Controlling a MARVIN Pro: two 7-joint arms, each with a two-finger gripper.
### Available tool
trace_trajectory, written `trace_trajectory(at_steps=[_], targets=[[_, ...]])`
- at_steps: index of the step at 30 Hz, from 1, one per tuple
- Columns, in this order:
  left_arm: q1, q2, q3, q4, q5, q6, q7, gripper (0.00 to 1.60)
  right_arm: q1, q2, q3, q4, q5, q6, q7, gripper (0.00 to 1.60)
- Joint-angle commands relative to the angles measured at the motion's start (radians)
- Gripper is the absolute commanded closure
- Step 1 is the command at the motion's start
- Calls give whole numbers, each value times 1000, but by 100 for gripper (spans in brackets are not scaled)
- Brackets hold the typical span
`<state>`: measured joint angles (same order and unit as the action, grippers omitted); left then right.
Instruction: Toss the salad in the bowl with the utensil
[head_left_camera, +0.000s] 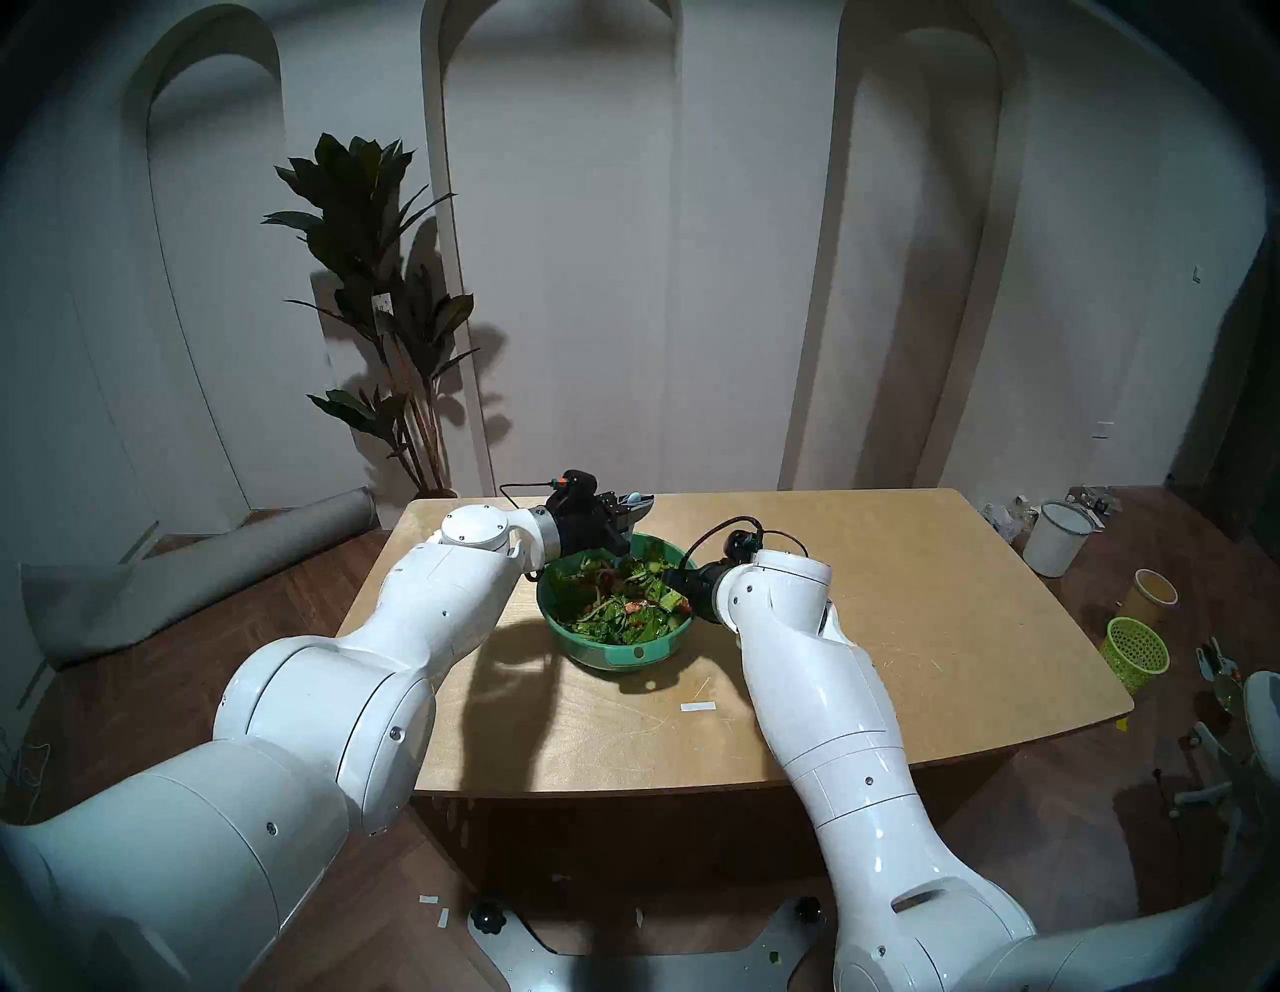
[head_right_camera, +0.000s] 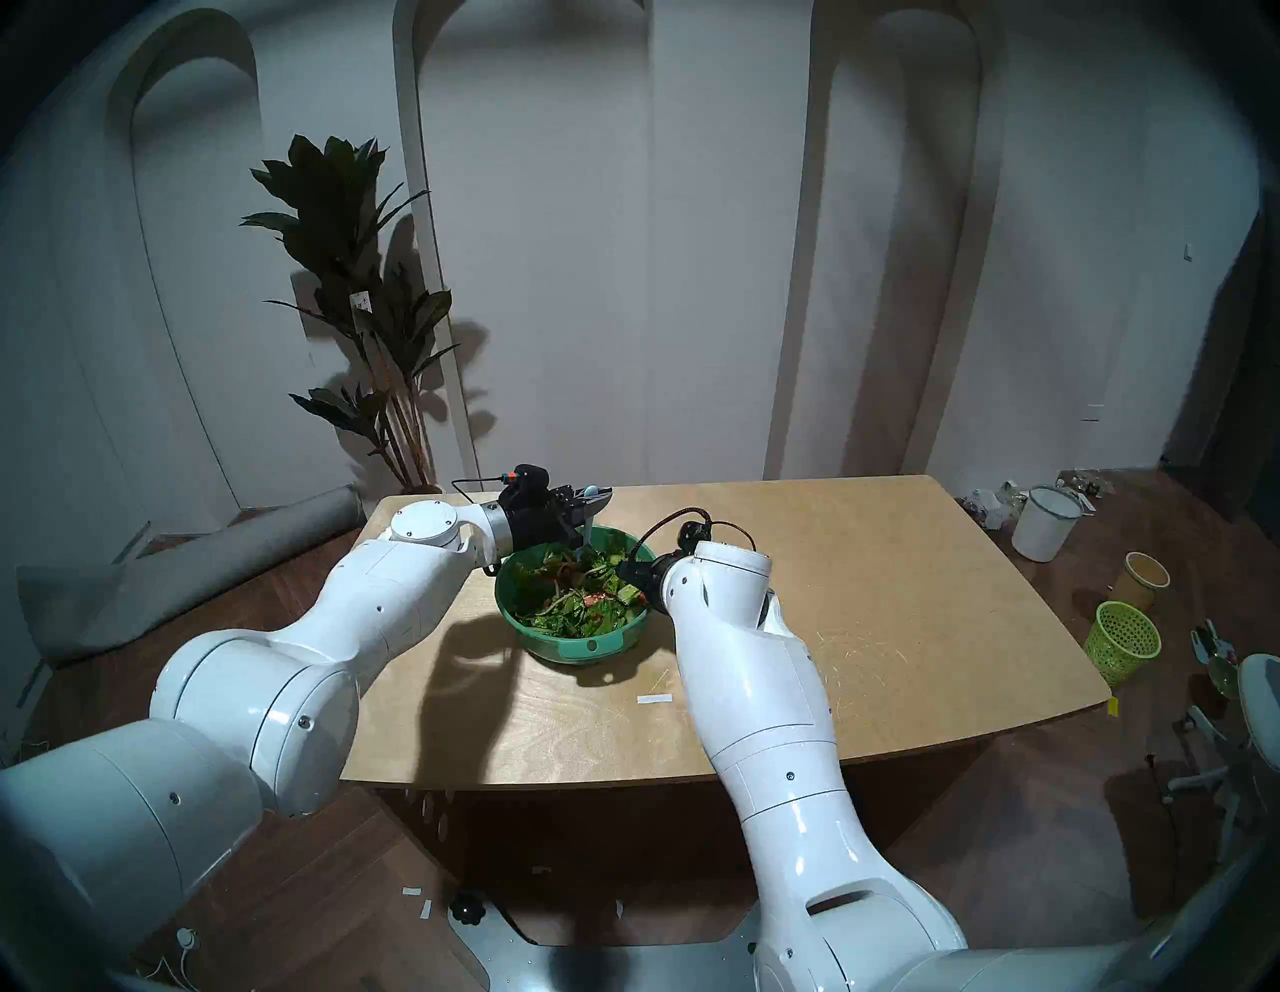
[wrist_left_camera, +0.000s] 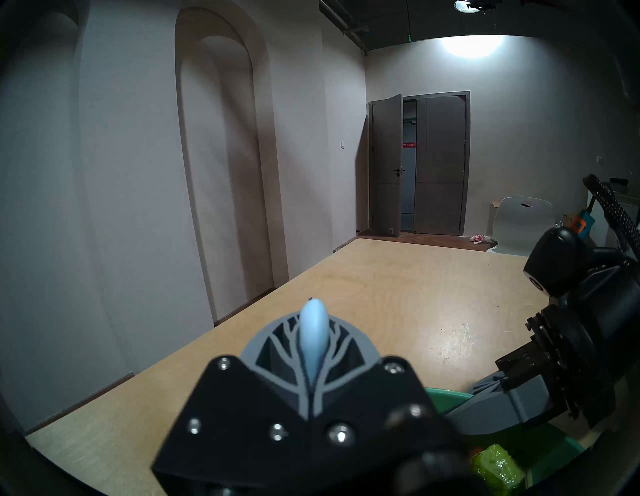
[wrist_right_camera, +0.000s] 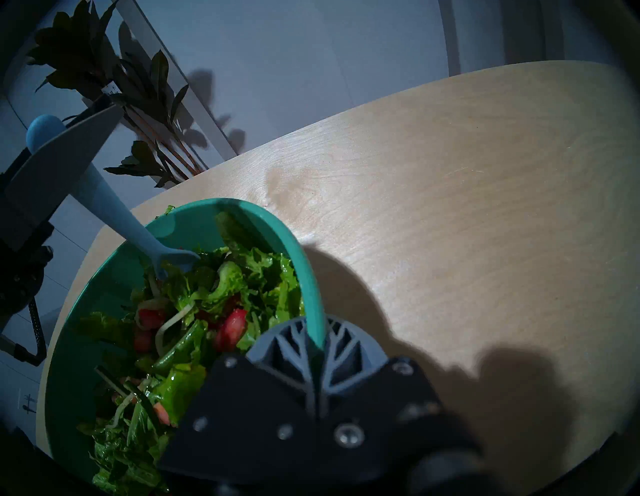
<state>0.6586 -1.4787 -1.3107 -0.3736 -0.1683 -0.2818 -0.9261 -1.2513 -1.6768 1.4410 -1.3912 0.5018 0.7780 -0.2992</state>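
Note:
The green bowl stands mid-table, its teal tab handle facing me, full of salad: green leaves, red pieces and pale slices. My left gripper hovers over the bowl's far rim, shut on the pale blue fork, which hangs down with its head in the leaves. The left wrist view shows the handle's tip pinched between the fingers. My right gripper is shut on the bowl's right rim; one finger is inside, one outside.
The wooden table carries a white tape strip in front of the bowl. On the floor to the right are a lime-green mesh basket, a paper cup and a white bucket. A potted plant stands behind the far left corner.

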Motion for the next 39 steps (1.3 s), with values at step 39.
trace_trajectory(at_steps=[39], targets=[[-56,79,-7,251,-59,-3,-389,160,9,-6,1,-23,3,0,0,160]])
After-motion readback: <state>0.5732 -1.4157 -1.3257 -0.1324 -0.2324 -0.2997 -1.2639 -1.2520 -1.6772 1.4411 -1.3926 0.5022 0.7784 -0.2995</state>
